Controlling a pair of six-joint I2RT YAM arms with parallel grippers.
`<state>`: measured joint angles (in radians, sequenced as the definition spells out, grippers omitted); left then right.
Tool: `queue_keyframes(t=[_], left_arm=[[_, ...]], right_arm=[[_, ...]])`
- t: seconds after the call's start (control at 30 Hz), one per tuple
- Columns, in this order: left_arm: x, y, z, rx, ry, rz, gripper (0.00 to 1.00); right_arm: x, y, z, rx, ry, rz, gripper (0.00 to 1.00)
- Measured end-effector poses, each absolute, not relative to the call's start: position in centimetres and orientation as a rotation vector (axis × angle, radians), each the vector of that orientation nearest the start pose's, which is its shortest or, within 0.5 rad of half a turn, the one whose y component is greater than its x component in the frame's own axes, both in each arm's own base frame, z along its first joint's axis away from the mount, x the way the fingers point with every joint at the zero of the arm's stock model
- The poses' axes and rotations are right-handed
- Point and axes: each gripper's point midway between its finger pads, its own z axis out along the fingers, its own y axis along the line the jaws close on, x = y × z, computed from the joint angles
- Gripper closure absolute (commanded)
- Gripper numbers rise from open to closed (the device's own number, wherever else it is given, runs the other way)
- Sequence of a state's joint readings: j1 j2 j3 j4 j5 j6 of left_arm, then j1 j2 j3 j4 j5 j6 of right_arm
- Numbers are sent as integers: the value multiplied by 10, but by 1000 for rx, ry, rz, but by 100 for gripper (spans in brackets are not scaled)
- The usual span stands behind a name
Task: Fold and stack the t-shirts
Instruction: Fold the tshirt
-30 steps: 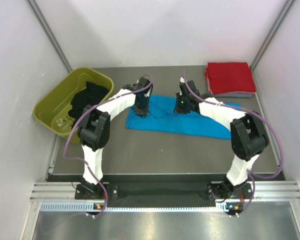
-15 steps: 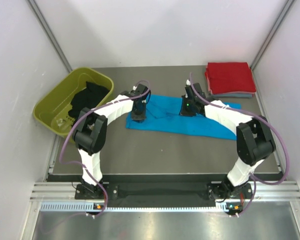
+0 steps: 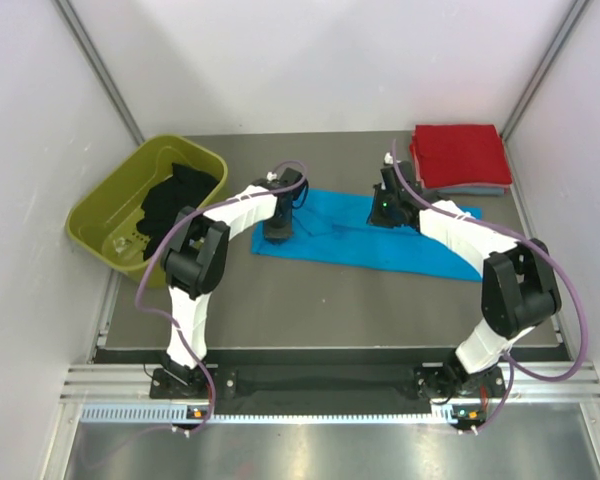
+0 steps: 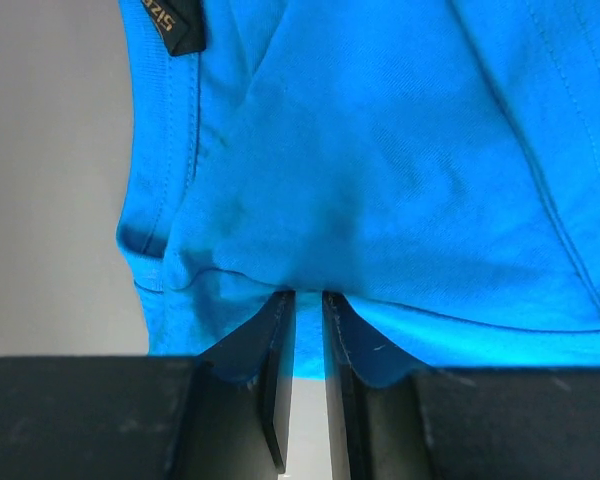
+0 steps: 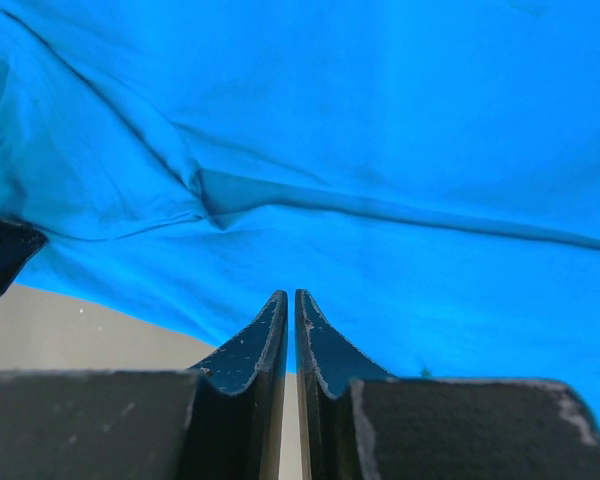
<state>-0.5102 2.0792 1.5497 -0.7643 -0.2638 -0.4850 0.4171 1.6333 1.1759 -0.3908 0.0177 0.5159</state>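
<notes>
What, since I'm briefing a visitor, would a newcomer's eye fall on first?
The turquoise shirt spread across the middle of the table, with the left pincer and right pincer both empty above it. Next, the folded red shirt at the far right corner and the green tub of black cloth far left.

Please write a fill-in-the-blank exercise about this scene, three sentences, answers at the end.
1. The top t-shirt of the folded stack in the far right corner is ____.
2. The black t-shirt lies inside the olive-green ____.
3. The left gripper and the right gripper are both above the turquoise t-shirt, which lies on the grey ____.
Answers: red; tub; table.
</notes>
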Motion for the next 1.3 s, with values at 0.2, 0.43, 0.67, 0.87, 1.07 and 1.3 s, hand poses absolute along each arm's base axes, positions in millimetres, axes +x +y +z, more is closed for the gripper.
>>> queue_keyframes(t=[0.2, 0.43, 0.67, 0.87, 1.07, 1.3], left_arm=[[392, -181, 23, -9, 2805, 181, 78], [433, -176, 25, -49, 2783, 187, 78], [479, -175, 27, -49, 2713, 156, 78], [532, -188, 30, -45, 2594, 63, 76], [579, -201, 35, -72, 2450, -97, 75], [604, -216, 51, -33, 2348, -226, 73]], right_arm=[[381, 180, 111, 150, 2453, 391, 92], [385, 170, 114, 181, 2443, 381, 92], [391, 157, 116, 210, 2432, 366, 92], [395, 149, 117, 231, 2425, 360, 92], [404, 146, 123, 232, 2410, 361, 92], [412, 137, 127, 235, 2398, 348, 92]])
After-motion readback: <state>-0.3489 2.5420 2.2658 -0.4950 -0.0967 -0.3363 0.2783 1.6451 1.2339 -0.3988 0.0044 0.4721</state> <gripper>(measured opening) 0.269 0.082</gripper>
